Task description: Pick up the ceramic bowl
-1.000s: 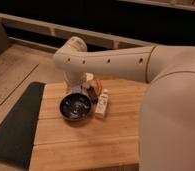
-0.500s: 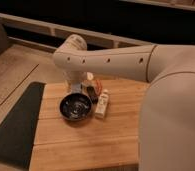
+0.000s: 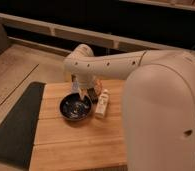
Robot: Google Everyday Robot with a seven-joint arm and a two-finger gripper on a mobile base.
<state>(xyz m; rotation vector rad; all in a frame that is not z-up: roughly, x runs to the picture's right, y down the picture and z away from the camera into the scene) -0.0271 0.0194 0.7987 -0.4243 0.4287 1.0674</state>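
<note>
Gripper (image 3: 84,94) hangs at the far rim of the ceramic bowl (image 3: 75,109), which sits on the wooden table (image 3: 76,145) just beside a white bottle (image 3: 102,104). How wide the gripper stands, I cannot tell.

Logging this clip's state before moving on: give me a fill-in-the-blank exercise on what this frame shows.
1. The ceramic bowl sits on a ____ table.
2. In the picture, the white bottle sits to the bowl's ____.
3. The pincer hangs just ____ the bowl's far rim.
Missing words: wooden; right; above.
</note>
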